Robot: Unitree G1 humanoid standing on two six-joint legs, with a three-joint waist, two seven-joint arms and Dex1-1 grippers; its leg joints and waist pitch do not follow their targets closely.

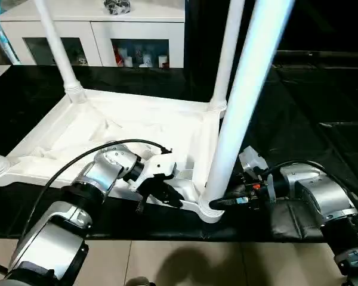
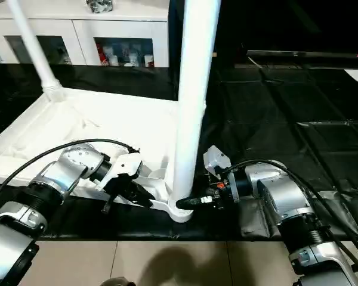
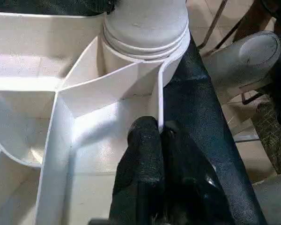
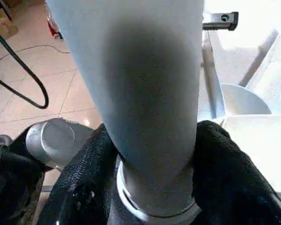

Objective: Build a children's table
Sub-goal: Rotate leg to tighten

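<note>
**A:** Where did the tabletop (image 1: 125, 128) lie?

**B:** Upside down on the black mat (image 1: 298, 101), ribbed side up. The near-right leg (image 1: 241, 101) stood in its corner socket, with more legs upright in the far sockets, and the cabinet (image 1: 101, 36) stood beyond.

**A:** And the grippers?

**B:** The left gripper (image 3: 160, 140) was shut on the thin near rim, just left of that socket. The right gripper (image 4: 152, 154) straddled the base of the leg, a black finger (image 4: 84, 178) on either side, partly open; whether the fingers pressed it yet, I could not tell.

**A:** How would it handle?

**B:** I judged it light, hollow plastic: stiff enough, but smooth and tapered, so slippery. The leg was best taken low, by the collar. The rim was thin and might flex, so near a rib or socket looked the firmest hold.
</note>
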